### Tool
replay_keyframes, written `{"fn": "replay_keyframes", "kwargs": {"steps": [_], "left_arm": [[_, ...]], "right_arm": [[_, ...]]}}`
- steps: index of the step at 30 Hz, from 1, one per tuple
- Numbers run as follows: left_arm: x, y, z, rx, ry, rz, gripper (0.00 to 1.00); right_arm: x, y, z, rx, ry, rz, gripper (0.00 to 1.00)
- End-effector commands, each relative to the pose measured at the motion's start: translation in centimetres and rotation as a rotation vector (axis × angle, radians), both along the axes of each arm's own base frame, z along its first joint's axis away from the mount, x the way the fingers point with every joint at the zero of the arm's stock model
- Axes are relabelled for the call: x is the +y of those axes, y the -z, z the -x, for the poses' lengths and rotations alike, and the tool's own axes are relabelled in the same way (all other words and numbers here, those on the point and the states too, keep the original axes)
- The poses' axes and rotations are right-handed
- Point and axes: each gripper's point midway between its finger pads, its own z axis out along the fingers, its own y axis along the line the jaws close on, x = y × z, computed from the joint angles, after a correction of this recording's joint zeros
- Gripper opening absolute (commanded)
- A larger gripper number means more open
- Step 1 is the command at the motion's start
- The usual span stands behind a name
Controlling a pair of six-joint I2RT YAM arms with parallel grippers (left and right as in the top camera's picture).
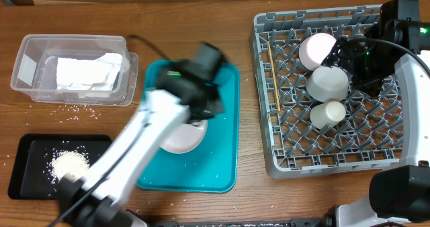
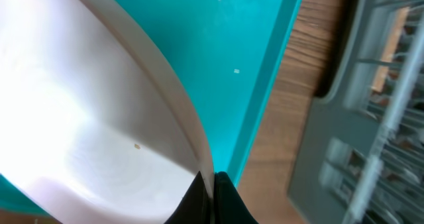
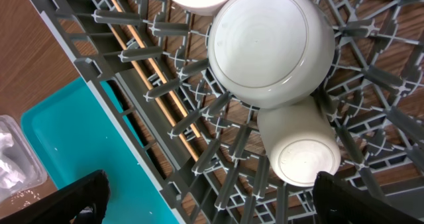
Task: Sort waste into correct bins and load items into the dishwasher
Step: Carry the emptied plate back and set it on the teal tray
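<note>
the left arm (image 1: 127, 153) is a blurred streak in the overhead and covers most of the plate (image 1: 183, 138), so only its lower edge shows there, over the teal tray (image 1: 225, 160). left gripper (image 2: 207, 196) is clamped on the plate's rim; the wrist view cuts its fingers off at the bottom edge, and we can't tell if the plate is lifted off the tray. right gripper (image 3: 212, 201) stands wide open above the rack (image 1: 336, 156), holding nothing; only its dark fingertips (image 3: 83, 197) show, and in the overhead it's lost among dark parts. chopsticks (image 1: 272, 72) lie in the rack by the wall nearest the teal tray, long axis along that wall, partly under pegs (image 3: 165, 28). pink bowl (image 1: 316, 49) is cut off in the wrist view; grey-green bowl (image 1: 327, 82) sits bottom up; cup (image 1: 327, 113) lies tilted beside it. napkins (image 1: 87, 72) are in the tub (image 1: 27, 69), rice (image 1: 70, 163) on the black tray (image 1: 30, 180).
</note>
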Motion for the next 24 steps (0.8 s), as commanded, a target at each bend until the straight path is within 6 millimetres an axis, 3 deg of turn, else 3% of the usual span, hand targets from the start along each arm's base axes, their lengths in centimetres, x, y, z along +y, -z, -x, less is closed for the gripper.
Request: {"fn": "replay_keyframes", "kwargs": {"steps": [1,3,5,7,11,12,13,16,17,21,23,24], "left_arm": [[-0.9,4.1,-1.1,-0.032,-0.051,-0.18,0.04],[-2.3,7.4,-0.8,0.018,-0.01,-0.23,0.04],[-2.2,10.1,-0.4,0.084,0.0,-0.277,0.04],[-2.3,11.2,0.2,0.137,0.013,-0.276,0.04],[-2.2,11.3,0.2,0.175,0.081,-0.262,0.24],[-2.0,10.9,0.1,0.181,0.086,-0.266,0.27],[-1.7,10.3,-0.1,0.185,0.084,-0.268,0.4],[-1.0,8.6,-0.8,0.191,0.063,-0.268,0.51],[-0.8,7.9,-1.1,0.191,0.06,-0.267,0.52],[2.3,1.4,-3.0,0.16,-0.033,-0.246,0.52],[4.3,-0.9,-3.6,0.135,-0.09,-0.227,0.52],[6.4,-2.8,-3.8,0.11,-0.144,-0.215,0.53]], "right_arm": [[0.0,-1.2,0.3,-0.037,0.006,0.004,1.0],[0.0,-1.2,0.3,-0.037,0.006,0.004,1.0],[0.0,-1.2,0.3,-0.037,0.006,0.004,1.0],[0.0,-1.2,0.3,-0.037,0.006,0.004,1.0],[0.0,-1.2,0.3,-0.037,0.006,0.004,1.0],[0.0,-1.2,0.3,-0.037,0.006,0.004,1.0],[0.0,-1.2,0.3,-0.037,0.006,0.004,1.0],[0.0,-1.2,0.3,-0.037,0.006,0.004,1.0],[0.0,-1.2,0.3,-0.037,0.006,0.004,1.0],[0.0,-1.2,0.3,-0.037,0.006,0.004,1.0],[0.0,-1.2,0.3,-0.037,0.006,0.004,1.0],[0.0,-1.2,0.3,-0.037,0.006,0.004,1.0]]}}
